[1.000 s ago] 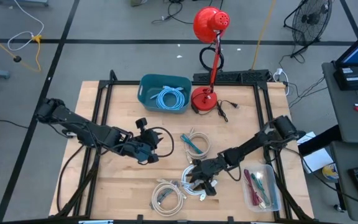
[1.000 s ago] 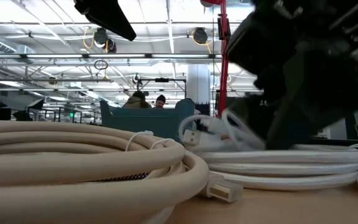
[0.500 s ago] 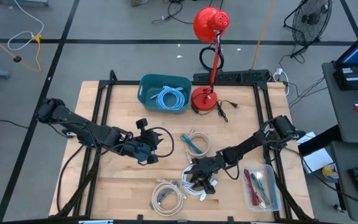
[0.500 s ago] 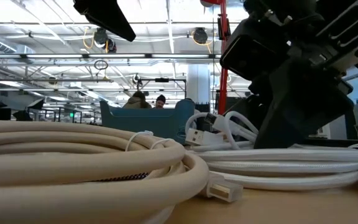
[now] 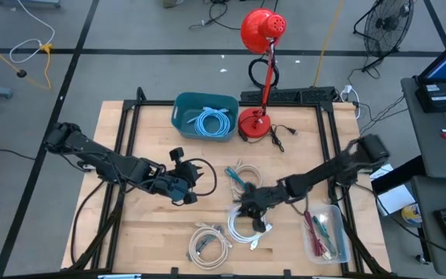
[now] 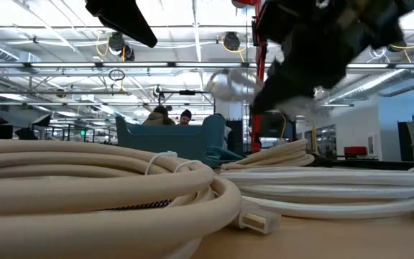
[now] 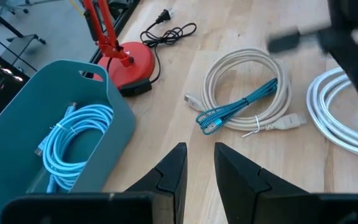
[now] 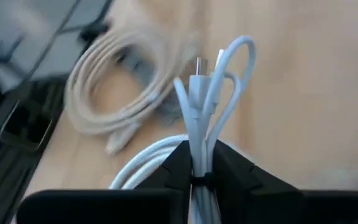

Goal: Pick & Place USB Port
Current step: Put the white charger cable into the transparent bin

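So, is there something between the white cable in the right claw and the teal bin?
Yes. The right claw, shut on the white cable, has the beige cable coil lying between it and the teal bin.

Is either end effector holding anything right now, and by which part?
The right end effector pinches the white cable at its bunched loops beside the plug. The left end effector holds nothing.

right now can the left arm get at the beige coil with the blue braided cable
Probably yes. The left pincer faces the beige coiled cable with the blue braided cable across it, bare wooden table between. The right pincer, shut on a white cable, hovers close, so a clash is possible.
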Available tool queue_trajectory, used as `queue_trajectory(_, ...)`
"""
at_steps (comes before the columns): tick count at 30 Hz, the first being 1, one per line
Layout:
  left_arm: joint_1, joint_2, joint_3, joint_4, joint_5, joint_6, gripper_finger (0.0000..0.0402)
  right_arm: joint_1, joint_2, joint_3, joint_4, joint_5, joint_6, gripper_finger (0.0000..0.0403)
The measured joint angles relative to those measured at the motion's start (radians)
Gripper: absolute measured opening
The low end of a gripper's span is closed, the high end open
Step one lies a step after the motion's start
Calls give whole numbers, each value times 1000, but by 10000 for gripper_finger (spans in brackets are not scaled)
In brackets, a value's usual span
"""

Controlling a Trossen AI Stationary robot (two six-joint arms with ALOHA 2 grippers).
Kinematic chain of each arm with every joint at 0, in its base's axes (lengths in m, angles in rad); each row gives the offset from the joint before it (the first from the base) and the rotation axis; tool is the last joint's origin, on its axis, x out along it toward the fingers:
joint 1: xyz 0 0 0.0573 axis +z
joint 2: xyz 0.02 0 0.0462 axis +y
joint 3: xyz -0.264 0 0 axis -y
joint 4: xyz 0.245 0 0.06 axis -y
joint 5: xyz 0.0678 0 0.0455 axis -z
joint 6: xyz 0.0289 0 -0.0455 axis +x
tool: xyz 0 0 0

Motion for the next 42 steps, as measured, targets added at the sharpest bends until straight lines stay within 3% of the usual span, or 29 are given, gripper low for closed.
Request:
queue_trajectory(6, 0, 0, 0, -2, 0, 1, 86, 33, -275, 0, -349, 150, 258, 49)
queue_trajectory(13, 0, 0, 0, -5, 0, 1, 85, 263, -543, 0, -842, 270, 804, 30)
queue_trajectory(21, 0, 0, 0, -2, 0, -6, 86, 601, -575, 0, -1095, 368, 1396, 30)
queue_trajectory(26, 0, 0, 0, -2, -1, -13, 86, 714, -498, 0, -1136, 258, 1687, 30)
queue_trajectory(30, 0, 0, 0, -2, -3, -13, 86, 769, -446, 0, -1136, 135, 1826, 30)
queue_trajectory(38, 0, 0, 0, -2, -4, -13, 85, 788, -398, 0, -1191, 61, 1871, 30)
queue_trajectory(42, 0, 0, 0, -2, -4, -9, 85, 780, -364, 0, -1288, -43, 1880, 30)
